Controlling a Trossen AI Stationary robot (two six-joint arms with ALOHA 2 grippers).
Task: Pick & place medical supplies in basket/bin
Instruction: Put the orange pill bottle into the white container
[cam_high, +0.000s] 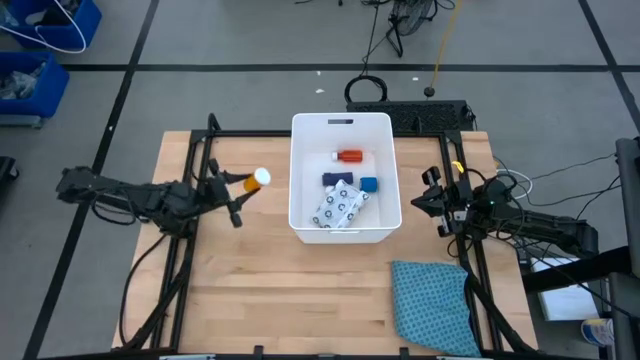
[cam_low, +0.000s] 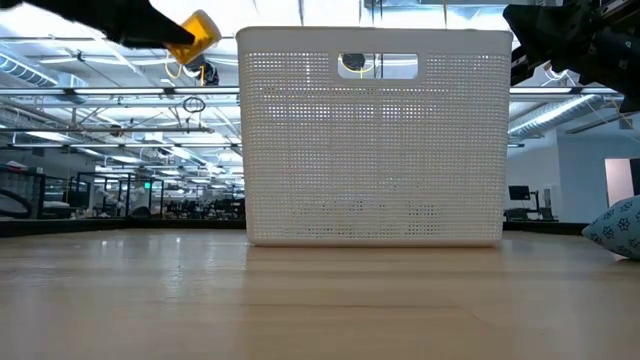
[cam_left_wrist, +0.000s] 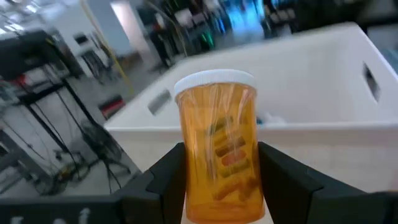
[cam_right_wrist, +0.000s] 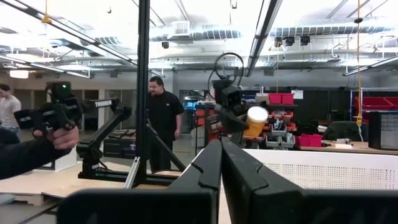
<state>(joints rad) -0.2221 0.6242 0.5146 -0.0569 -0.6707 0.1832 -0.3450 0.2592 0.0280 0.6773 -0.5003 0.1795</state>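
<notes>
Nearest the left wrist camera, the left gripper (cam_left_wrist: 221, 171) has its two dark fingers closed on the lower body of an orange bottle (cam_left_wrist: 217, 149); the white cap points away from the wrist toward the bin (cam_left_wrist: 323, 134). In the high view this bottle (cam_high: 254, 180) sits left of centre, just off the bin's left wall (cam_high: 293, 180) and not yet over the opening; the low view shows it at upper left, lifted about level with the rim.

The bottle is likely light, rigid plastic with a smooth, rather slippery wall, so a grip across the cylinder's middle, as here, looks sound. It could roll once released. Pills seem visible inside, so it may rattle but should not break.

In the bin, at frame centre in the high view, lie a second orange bottle (cam_high: 349, 156), a dark bar (cam_high: 336, 180), a blue cube (cam_high: 368, 185) and a patterned packet (cam_high: 338, 208).

At right of the high view the right gripper (cam_high: 432, 198) waits beside the bin, fingers pressed together, holding nothing. A teal cloth (cam_high: 432, 303) lies at lower right. People stand in the room beyond.
</notes>
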